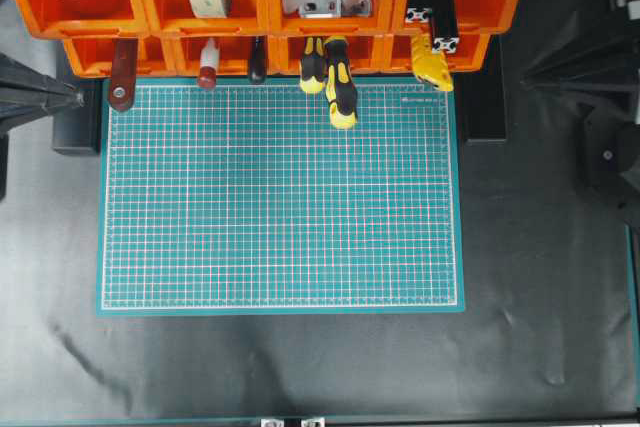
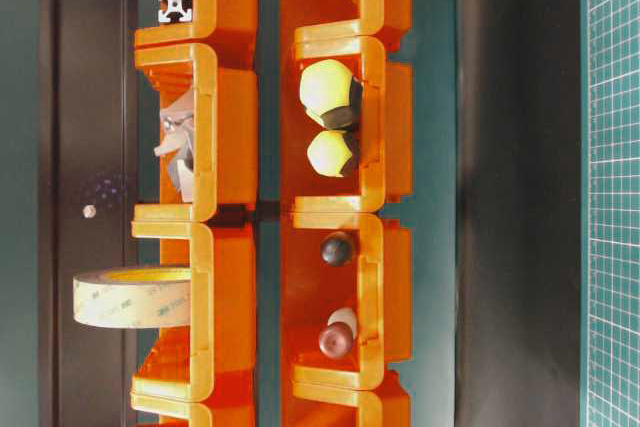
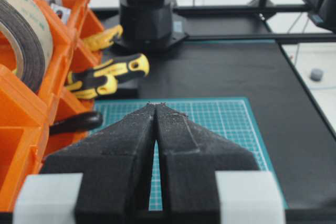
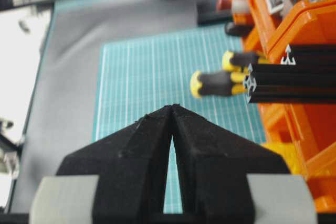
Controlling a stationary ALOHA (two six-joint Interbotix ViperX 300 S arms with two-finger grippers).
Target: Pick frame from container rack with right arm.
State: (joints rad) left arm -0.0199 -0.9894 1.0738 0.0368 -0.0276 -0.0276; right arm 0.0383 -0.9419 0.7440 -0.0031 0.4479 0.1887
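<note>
Closest to you in the right wrist view is the right gripper (image 4: 172,107): two wedge-shaped fingers (image 4: 136,145) of rough black foam on pale plastic blocks, tips pressed together with nothing between them. It hangs over the dark table beside the green cutting mat (image 4: 147,72), a flat sheet printed with a fine white grid. The left gripper (image 3: 156,106) has the same coarse foam wedges, also closed on nothing, beyond the mat's other side.

Your target, the frame (image 4: 294,80), lies among a stack of straight black grooved bars in an upper bin at the end of the container rack (image 1: 260,22), well apart from the right gripper. The bars' silvery slotted end faces poke out past the bin's open front. The rack is glossy orange moulded plastic, two tiers along the mat's far edge.

Beside the bars, the yellow-and-black screwdrivers (image 1: 335,77) jut from a lower bin, their rounded handles over the mat.
</note>
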